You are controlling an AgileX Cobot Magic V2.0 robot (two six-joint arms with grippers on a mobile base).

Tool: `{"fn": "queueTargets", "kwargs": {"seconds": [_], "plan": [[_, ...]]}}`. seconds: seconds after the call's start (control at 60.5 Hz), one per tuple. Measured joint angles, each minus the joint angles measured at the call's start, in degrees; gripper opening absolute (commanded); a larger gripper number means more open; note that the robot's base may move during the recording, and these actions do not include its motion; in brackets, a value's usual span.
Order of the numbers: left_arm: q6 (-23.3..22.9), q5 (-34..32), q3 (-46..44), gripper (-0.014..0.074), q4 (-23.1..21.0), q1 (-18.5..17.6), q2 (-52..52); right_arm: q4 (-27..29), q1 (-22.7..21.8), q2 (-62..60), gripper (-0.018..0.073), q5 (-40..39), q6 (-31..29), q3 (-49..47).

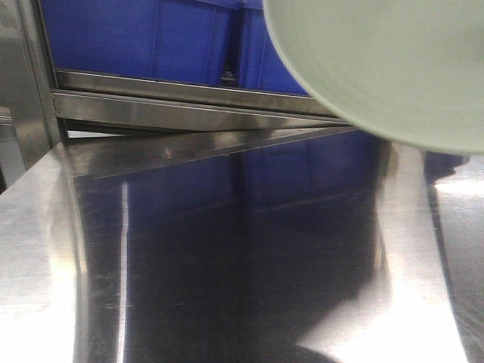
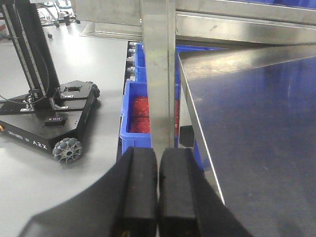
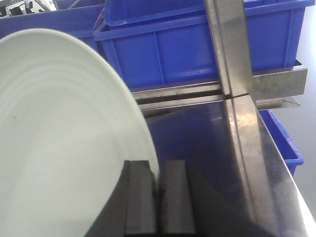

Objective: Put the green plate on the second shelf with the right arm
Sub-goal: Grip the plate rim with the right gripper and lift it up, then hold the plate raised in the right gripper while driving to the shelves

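Observation:
The green plate (image 1: 393,60) is pale mint green and hangs in the air at the top right of the front view, above the steel shelf surface (image 1: 227,257). In the right wrist view the plate (image 3: 59,138) fills the left side, tilted on edge. My right gripper (image 3: 158,168) is shut on the plate's rim, one finger on each face. My left gripper (image 2: 158,158) is shut and empty, off the shelf's left edge, in front of a steel upright post (image 2: 158,89).
Blue plastic bins (image 1: 151,38) stand on the shelf level behind, over a steel rail (image 1: 189,94). More blue bins (image 3: 197,44) and a steel post (image 3: 232,49) are ahead of the right gripper. A black wheeled base (image 2: 49,118) stands on the floor to the left.

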Motion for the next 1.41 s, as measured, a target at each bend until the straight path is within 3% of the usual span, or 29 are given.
{"fn": "queueTargets", "kwargs": {"seconds": [1.406], "plan": [[0.00, 0.00, 0.00, 0.0124, 0.00, 0.00, 0.00, -0.02, 0.00, -0.98, 0.0048, 0.00, -0.22, 0.20]]}}
